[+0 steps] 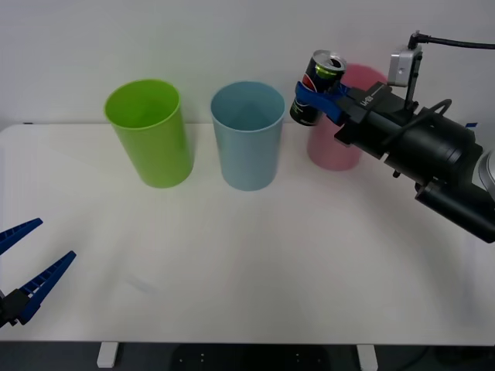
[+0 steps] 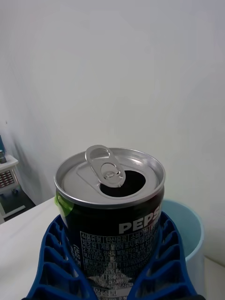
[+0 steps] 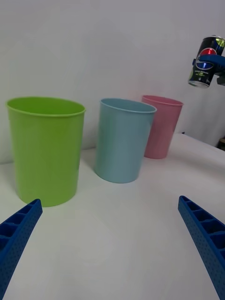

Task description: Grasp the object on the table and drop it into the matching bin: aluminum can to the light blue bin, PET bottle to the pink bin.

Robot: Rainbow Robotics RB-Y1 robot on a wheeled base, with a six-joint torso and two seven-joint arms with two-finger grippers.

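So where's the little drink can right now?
The aluminum can is up in the air, clamped in the right gripper. In the front view it hangs right of centre, between the light blue bin and the pink bin, above their rims.

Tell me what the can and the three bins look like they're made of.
Can: metal, likely aluminium, with a brushed silver top, pull-tab and glossy dark printed wall. Green bin, blue bin, pink bin: probably plastic, smooth, uniform colour, thin rims, soft sheen.
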